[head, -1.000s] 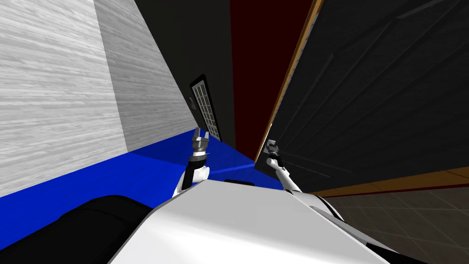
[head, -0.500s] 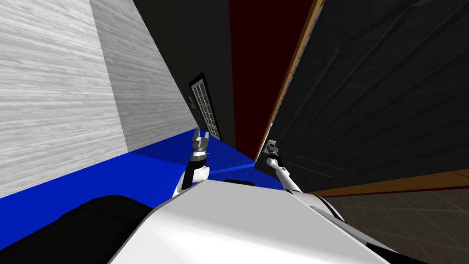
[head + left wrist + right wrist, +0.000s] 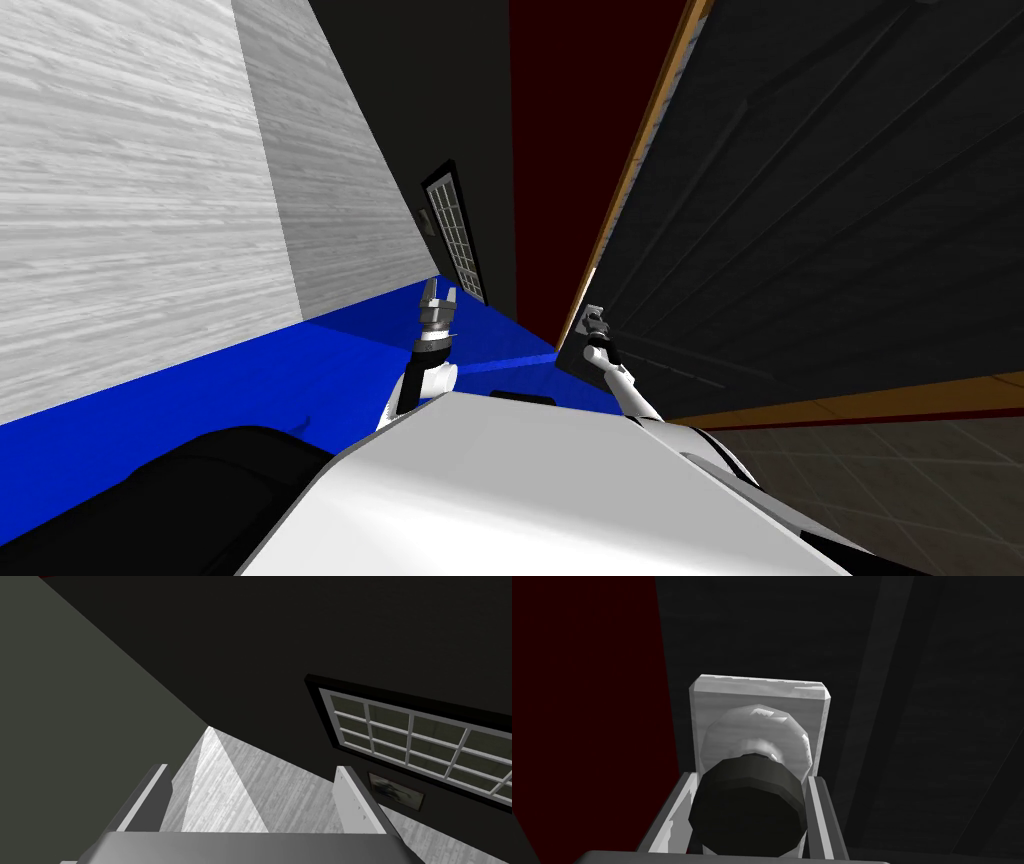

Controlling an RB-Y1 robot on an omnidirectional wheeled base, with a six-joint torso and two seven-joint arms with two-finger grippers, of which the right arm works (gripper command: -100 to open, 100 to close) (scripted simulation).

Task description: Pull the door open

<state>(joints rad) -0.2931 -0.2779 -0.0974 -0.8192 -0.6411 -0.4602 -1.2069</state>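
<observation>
My right tool [image 3: 749, 788] grips the dark knob [image 3: 747, 816] on its pale grey plate [image 3: 762, 696], near the edge of the dark door [image 3: 820, 200], about 1 o'clock ahead of me. My left tool [image 3: 438, 297] stands wide at 11 o'clock

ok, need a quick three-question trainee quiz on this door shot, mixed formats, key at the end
1. True or false: the right gripper has its fingers pressed on the sides of the knob.
2. The left gripper is: A) open, holding nothing; B) shut on the knob; C) shut on a cup.
3. Fill in: the knob sits on a light grey ___ fixed to the dark door.

Key: 1 true; 2 A; 3 plate.
</observation>
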